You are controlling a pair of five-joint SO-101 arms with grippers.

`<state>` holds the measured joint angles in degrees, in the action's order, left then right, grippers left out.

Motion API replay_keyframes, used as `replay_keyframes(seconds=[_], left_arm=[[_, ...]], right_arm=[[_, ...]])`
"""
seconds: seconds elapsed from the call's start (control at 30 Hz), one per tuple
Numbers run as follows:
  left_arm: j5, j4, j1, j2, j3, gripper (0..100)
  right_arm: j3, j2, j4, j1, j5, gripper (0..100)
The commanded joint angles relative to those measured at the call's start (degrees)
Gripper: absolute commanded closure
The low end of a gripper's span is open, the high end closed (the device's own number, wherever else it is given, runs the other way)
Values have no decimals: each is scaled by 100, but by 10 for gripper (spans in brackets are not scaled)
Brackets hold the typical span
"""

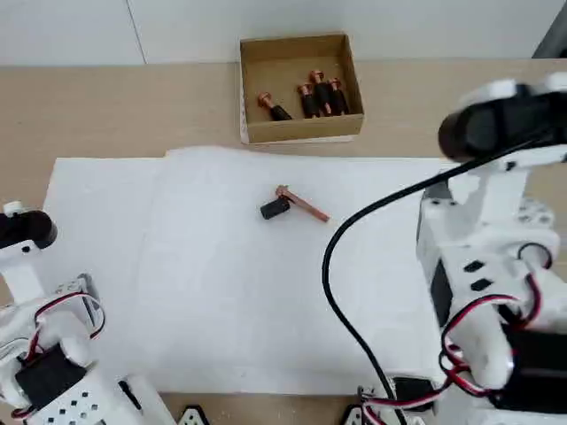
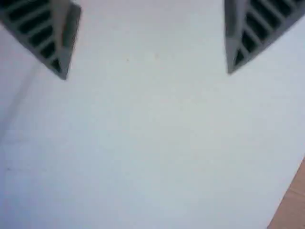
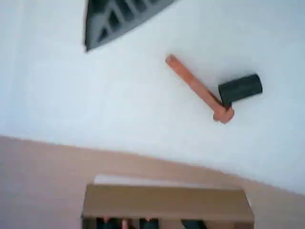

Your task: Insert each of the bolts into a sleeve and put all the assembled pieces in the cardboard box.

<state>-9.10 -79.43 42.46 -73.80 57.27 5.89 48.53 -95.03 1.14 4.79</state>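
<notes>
left fingers (image 2: 52,38) spread wide, empty, over white surface (image 1: 177,292). assembled pieces (image 1: 319,96) laid in cardboard box (image 1: 288,71). last bolt (image 1: 306,205) and sleeve (image 1: 275,208) found touching, unjoined, at box's 6 o'clock. next: both to be gripped, bolt aligned to bore.

Bright even light, prob. overhead; shadows faint.

Overhead and right wrist: shared bolt (image 1: 306,205) (image 3: 195,86)
</notes>
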Motion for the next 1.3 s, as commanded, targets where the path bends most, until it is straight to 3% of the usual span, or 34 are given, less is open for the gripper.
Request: replay_keyframes(seconds=[0.0,0.3,0.6,0.97,1.27], left_arm=[[-26,141,-9,18,-13,795],[-26,141,-9,18,-31,795],[-26,132,-9,18,-13,795],[-35,88,-9,18,-31,795],[-35,88,-9,18,-31,795]], right_arm=[[-923,787,312,31,44,832],[-2233,2571,919,22,44,832],[-2664,2149,277,57,97,832],[-2655,189,892,-84,1275,831],[-2593,-2009,1112,-1807,3112,831]])
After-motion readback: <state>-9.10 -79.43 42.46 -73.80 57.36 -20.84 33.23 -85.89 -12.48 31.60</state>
